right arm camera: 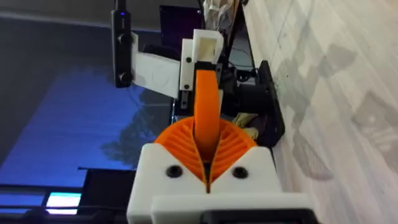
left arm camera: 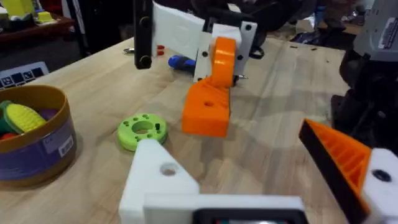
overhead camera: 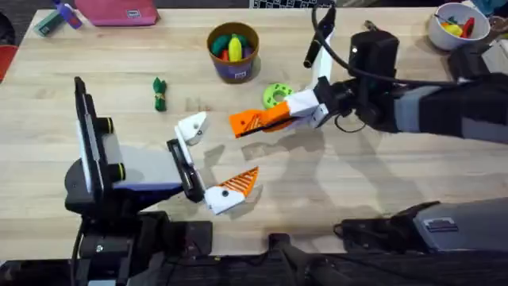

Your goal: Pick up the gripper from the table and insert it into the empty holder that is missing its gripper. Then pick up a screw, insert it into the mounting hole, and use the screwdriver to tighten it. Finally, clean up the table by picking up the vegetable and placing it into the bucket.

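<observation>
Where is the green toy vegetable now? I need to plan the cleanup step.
In the overhead view the vegetable lies on the table's left half, left of the bucket and beyond the left gripper, touching neither.

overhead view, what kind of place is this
Probably a robotics lab workbench: a light wooden table with two robot arms, a loose green disc with holes, and a banded bucket of toy vegetables.
</observation>
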Robot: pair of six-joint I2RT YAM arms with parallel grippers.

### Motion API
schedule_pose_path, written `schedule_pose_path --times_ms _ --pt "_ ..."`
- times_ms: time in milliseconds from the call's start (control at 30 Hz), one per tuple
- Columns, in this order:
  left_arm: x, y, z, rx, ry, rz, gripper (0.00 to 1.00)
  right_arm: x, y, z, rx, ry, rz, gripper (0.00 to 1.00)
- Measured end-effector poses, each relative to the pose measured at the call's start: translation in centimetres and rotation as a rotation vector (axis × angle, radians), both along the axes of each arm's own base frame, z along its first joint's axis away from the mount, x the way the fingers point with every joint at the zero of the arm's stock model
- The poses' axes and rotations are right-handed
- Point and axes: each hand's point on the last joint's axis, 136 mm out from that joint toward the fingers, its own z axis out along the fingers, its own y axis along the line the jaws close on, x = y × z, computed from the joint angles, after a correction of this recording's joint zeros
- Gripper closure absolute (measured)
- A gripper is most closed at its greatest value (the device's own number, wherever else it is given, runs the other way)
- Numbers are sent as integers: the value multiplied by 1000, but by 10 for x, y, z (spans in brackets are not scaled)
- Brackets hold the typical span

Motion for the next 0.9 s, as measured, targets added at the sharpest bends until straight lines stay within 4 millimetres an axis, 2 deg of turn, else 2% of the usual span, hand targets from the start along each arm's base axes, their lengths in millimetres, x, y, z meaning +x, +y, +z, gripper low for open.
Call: schedule_pose_path --times_ms 200,433,633,900 --pt "0 0 0 0 0 0 14 5 15 1 15 3 70 993" --pt "0 0 0 0 0 0 15 -8 38 1 16 11 161 993" --pt "0 0 0 0 0 0 14 -17 45 1 13 18 191 993" --pt "0 0 0 0 0 0 13 -13 48 -2 -1 6 164 993"
